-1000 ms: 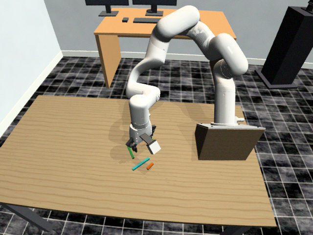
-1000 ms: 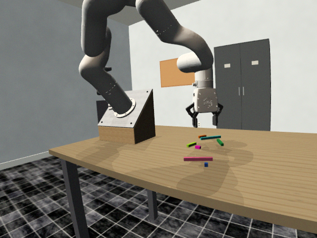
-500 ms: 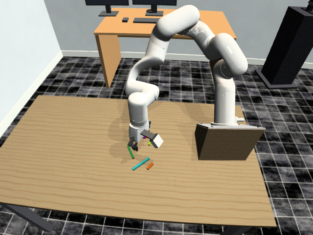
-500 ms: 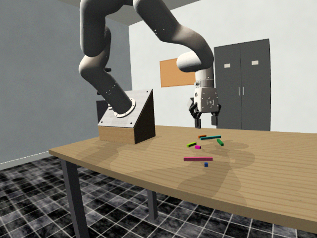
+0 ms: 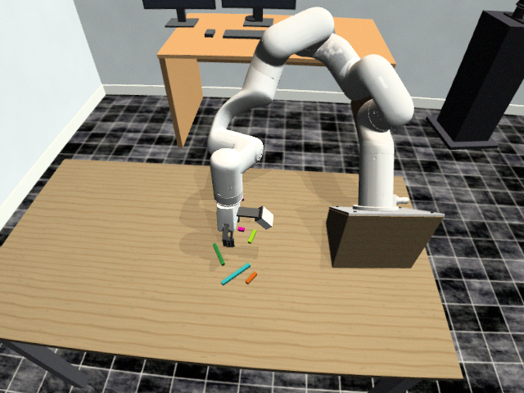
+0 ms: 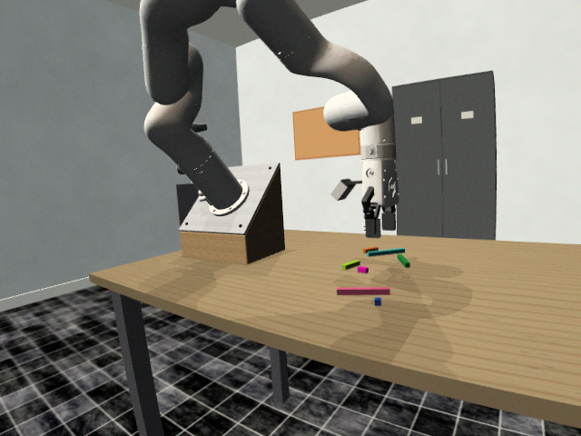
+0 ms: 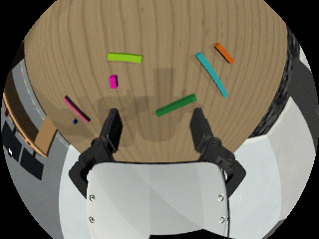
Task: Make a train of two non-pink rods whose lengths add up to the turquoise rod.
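- Spread wide at the pincer, with nothing between the fingertips; points straight down, raised above the table.
- Arches high with the arm from a slanted mount, then bends down to an upright wrist.
- Looks down on the green rod, slanted across the gap between the fingers in the wrist view, well below and untouched.
- Shows the turquoise rod near the green one, with the orange rod just beside it.
- Puts the magenta rod near the lime rod, apart from the green one.
- Has the pink rod farther off, near the small blue rod.
- Leaves all seven lying flat and separate, with no train formed.

- The gripper has been turned about its upright axis.
- The white-ended bracket has been swung round with it.
- In the top view, the lime rod has been fully uncovered.
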